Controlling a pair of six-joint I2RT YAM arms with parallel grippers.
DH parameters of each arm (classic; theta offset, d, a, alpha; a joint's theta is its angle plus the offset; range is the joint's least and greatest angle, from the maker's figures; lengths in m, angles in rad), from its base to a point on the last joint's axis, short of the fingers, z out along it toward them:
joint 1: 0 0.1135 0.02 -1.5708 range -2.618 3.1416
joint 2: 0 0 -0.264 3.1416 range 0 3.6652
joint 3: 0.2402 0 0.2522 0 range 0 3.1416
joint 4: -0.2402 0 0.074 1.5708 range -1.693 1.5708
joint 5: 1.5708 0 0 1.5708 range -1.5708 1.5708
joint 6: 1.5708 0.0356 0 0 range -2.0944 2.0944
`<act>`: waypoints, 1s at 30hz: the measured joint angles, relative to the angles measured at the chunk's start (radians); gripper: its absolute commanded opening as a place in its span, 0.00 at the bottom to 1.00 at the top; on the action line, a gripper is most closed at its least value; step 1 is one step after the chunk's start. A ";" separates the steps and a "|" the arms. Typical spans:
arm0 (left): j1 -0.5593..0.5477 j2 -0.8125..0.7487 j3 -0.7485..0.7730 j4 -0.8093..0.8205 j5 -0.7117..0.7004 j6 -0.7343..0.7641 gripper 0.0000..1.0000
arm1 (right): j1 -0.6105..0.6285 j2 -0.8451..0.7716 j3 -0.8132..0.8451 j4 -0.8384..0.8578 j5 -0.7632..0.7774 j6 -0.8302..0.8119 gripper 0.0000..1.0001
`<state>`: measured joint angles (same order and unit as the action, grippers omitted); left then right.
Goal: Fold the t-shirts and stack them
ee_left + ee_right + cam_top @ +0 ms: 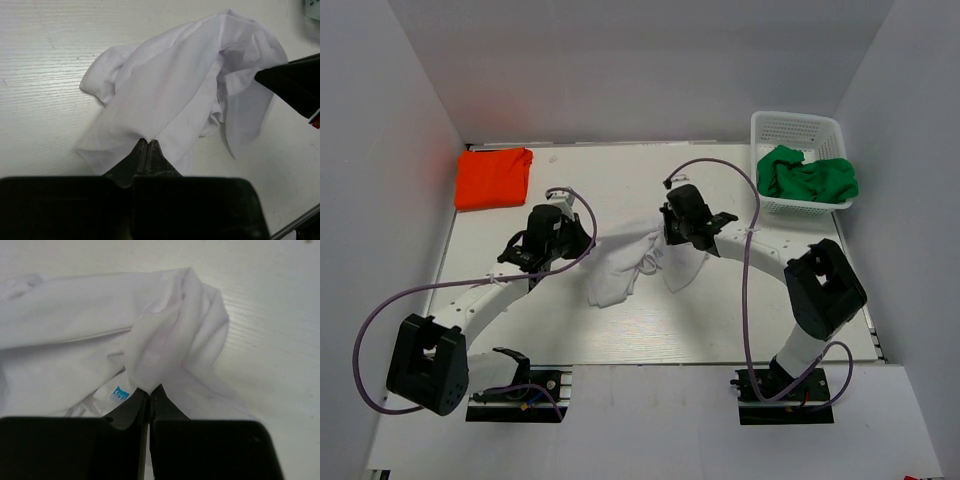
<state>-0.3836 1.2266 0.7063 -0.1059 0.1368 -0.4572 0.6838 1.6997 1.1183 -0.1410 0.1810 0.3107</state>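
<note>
- White t-shirt (618, 278): crumpled in the middle of the counter (620, 180). A band of it is strung between the left claw (148, 143) and the right claw (149, 391). The rest sags onto the surface.
- Handling, my read: light, limp, thin knit with no stiffness, so it drapes and bunches wherever unsupported. Not fragile, but it may slide on the smooth top.
- Where to hold, my read: hem corners or shoulder seams, pinched cleanly and pulled taut to flatten.
- Left claw: clenched, tips pinching an edge of the white cloth.
- Right claw: clenched on a bunched fold just beside a blue neck label (119, 394), so likely the collar end.
- Orange t-shirt (493, 178): folded flat at the far left corner, well apart.
- Green t-shirt (807, 176): bundled and unfolded inside the white mesh basket (796, 127), far right.
- Judgement: 1 of 3 folded, and the white one needs spreading first.
</note>
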 measured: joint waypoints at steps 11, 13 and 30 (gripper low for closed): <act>0.000 -0.218 0.216 -0.071 -0.243 -0.002 0.00 | -0.019 -0.445 -0.002 0.029 0.335 -0.093 0.00; 0.000 -0.277 0.272 -0.069 -0.282 0.008 0.00 | -0.022 -0.542 -0.002 0.043 0.372 -0.136 0.00; -0.006 -0.626 0.545 -0.118 -0.148 0.084 0.00 | -0.008 -0.879 0.352 -0.128 0.046 -0.409 0.00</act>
<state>-0.3893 0.6010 1.2510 -0.2237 -0.0113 -0.3729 0.6754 0.8204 1.4700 -0.2691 0.2272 -0.0986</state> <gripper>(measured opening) 0.015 0.019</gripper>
